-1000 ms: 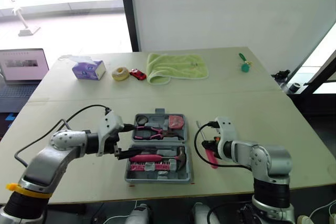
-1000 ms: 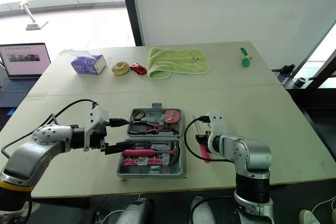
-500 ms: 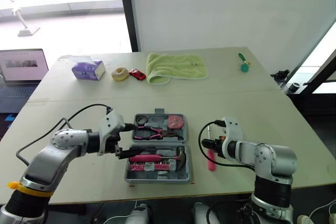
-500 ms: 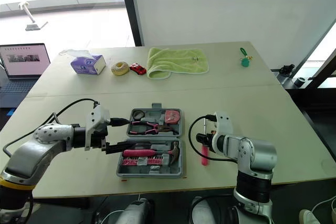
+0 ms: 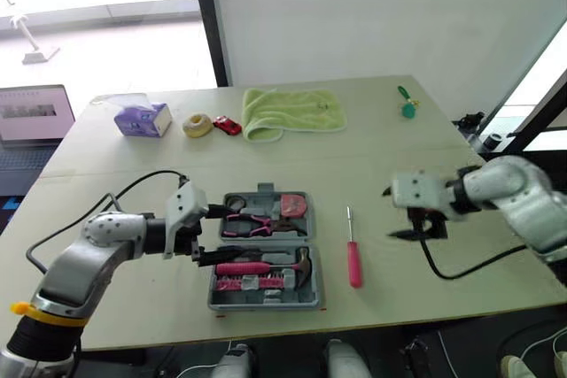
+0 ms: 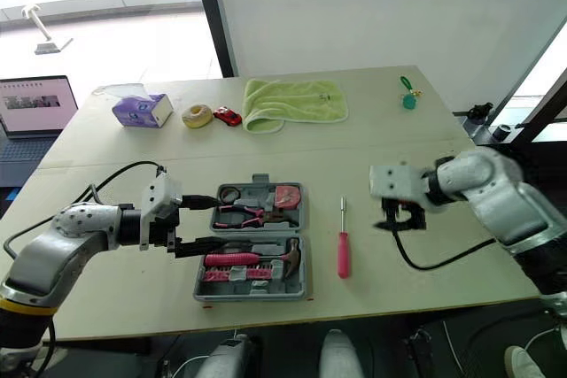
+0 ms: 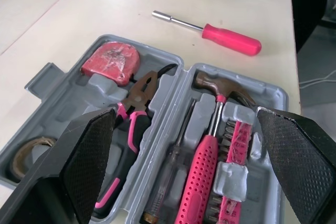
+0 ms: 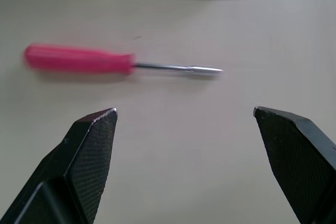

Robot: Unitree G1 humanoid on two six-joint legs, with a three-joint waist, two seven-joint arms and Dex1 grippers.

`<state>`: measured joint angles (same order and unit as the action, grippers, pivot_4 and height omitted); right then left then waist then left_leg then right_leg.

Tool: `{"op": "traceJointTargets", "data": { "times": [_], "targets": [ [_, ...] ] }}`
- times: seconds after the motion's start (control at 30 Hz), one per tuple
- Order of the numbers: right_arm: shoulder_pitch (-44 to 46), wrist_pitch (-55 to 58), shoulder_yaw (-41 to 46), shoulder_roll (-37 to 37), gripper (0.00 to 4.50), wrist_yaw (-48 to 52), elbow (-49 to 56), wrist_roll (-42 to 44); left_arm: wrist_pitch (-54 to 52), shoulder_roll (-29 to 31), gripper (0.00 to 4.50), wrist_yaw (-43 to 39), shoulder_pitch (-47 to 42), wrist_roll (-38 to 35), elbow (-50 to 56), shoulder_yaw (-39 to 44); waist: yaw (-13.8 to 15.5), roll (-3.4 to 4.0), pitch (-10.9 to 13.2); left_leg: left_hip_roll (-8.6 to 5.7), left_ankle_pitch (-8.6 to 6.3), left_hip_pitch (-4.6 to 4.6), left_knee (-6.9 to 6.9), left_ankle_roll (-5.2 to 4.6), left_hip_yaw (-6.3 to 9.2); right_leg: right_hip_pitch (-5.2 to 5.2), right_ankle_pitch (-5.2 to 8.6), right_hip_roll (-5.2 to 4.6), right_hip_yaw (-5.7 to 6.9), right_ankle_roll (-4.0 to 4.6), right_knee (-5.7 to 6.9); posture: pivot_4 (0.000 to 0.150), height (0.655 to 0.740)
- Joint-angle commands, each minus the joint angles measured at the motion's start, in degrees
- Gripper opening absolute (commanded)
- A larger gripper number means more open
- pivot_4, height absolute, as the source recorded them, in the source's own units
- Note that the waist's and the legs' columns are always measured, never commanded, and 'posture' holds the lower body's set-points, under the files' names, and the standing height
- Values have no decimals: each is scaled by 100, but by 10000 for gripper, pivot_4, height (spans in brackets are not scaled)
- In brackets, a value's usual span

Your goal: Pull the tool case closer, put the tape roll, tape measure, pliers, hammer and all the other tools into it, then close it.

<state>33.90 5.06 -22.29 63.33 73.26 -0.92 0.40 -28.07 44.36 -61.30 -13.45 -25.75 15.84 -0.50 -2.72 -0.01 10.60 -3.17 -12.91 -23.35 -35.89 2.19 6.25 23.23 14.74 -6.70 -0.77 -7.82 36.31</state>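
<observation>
The right gripper has swung off toward the table's right edge, fingers spread and empty. The pink screwdriver lies flat just right of the open tool case, near the front edge. A second ago that gripper sat over the screwdriver, possibly pinching it, though that is hard to tell. The left gripper stays spread at the case's left side. Hammer, pliers, tape measure and tape roll sit inside, so the screwdriver likely needs another pick before closing.
</observation>
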Motion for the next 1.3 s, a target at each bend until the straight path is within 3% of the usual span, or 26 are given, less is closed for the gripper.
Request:
{"op": "traceJointTargets", "data": {
  "times": [0.03, 0.13, 0.3, 0.5, 0.87, 0.97, 1.2, 1.3],
  "targets": [
    [741, -2336, -489, -348, 43983, 357, -885, -901, 51, 61, 45000, 63, 168, -109, 286, 253, -24, -1, 1, 0, 0, 1, -3, 0, -4, 2, -2, 0, -7, -2, 0, 1500, 7400],
    [1096, -3779, -946, -722, 43983, 358, -1584, -1522, 27, 88, 45000, 189, 373, -80, 467, 360, 15, -7, 3, 1, 0, 1, -2, 1, -5, 5, -3, 1, -9, -3, 1, 1500, 7400],
    [1529, -5032, -1503, -1538, 43983, 102, -2446, -2365, 40, 120, 45000, 423, 543, -15, 610, 513, 42, -12, 6, -1, 2, 0, -3, 6, 1, 5, -4, 1, -9, -1, 2, 1500, 7400],
    [2053, -5721, -1916, -2036, 43983, -251, -3509, -3206, -51, 194, 45000, 517, 599, -59, 733, 585, 42, -13, 7, -5, 6, 0, -5, 13, 2, 5, -5, 1, -10, 0, 4, 1500, 7400],
    [2584, -6341, -2269, -2594, 43983, -277, -4661, -3563, -232, 426, 45000, 687, 1132, -86, 1159, 903, 22, -25, 0, -2, 6, 16, -1, 14, 7, -11, -7, 6, -9, 5, 7, 1500, 7400],
    [2580, -6532, -2348, -2623, 36117, -272, -4709, -3653, -258, 407, 45000, 739, 1135, -61, 1168, 868, 19, -28, -1, -2, 7, 19, -1, 14, 7, -13, -7, 6, -10, 5, 7, 1500, 7400],
    [2392, -6389, -2194, -2384, 3215, -38, -4428, -3424, -177, 375, 45000, 745, 1068, -14, 1111, 757, -5, -36, -6, 3, 7, 36, 10, 14, 5, -15, -9, 14, -16, 9, 13, 1500, 7400],
    [2244, -6340, -2014, -2236, 3221, -44, -4247, -3132, -108, 366, 45000, 735, 998, 52, 1024, 679, 19, -36, -5, 2, 7, 38, 13, 14, 3, -16, -9, 14, -18, 9, 13, 1500, 7400]
  ]
}}
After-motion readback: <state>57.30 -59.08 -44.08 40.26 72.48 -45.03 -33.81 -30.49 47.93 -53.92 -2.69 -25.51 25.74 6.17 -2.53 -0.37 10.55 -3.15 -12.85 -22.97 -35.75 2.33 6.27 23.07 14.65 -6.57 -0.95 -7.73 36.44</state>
